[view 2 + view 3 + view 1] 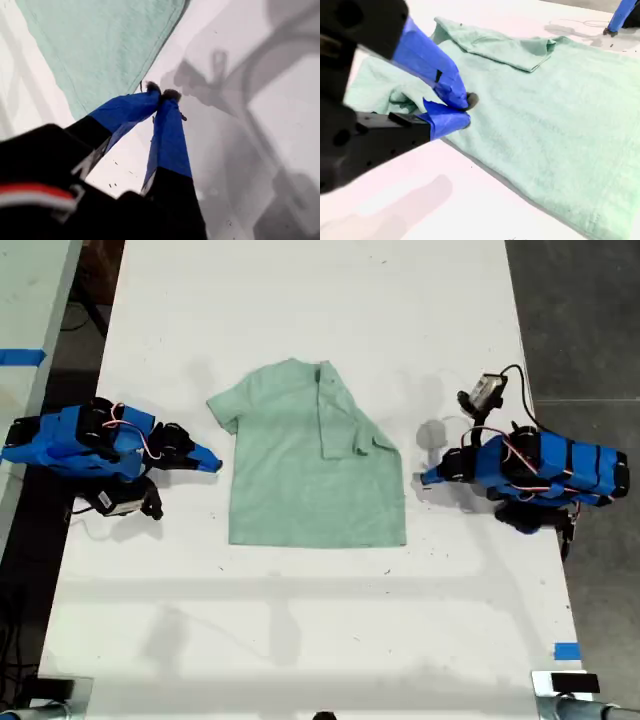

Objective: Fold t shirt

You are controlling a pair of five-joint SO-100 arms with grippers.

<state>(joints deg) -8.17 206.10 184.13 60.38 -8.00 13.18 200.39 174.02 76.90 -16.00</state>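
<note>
Table (300, 640), white, flat and matt, fills most of the exterior view; a small blue tape square (566, 651) sits near its front edge at the exterior view's right. Next back, my second gripper (213, 464), blue-fingered on a blue and black arm, lies low at the exterior view's left, pointing at the side edge of the garment just below its spread sleeve (225, 405). In the exterior view it stands just beside the cloth. In its own wrist view (466, 107) the fingertips meet, and no cloth shows pinched between them. Level with it at the exterior view's right is my first gripper (428, 478), of the same blue make. It points at the opposite side edge, just off the cloth over bare table, and its wrist view (162, 94) shows the tips pressed together on nothing. Between the two lies the small pale mint-green short-sleeved t shirt (300, 490), flat at the table's middle, round neck towards the far edge and hem towards the front. The sleeve on the exterior view's right (345, 425) is folded inward over the body. Farther back, a small grey device on a black cable (487, 390) stands beyond the first arm. A blue tape strip (20, 357) marks a neighbouring pale surface at the exterior view's left.
</note>
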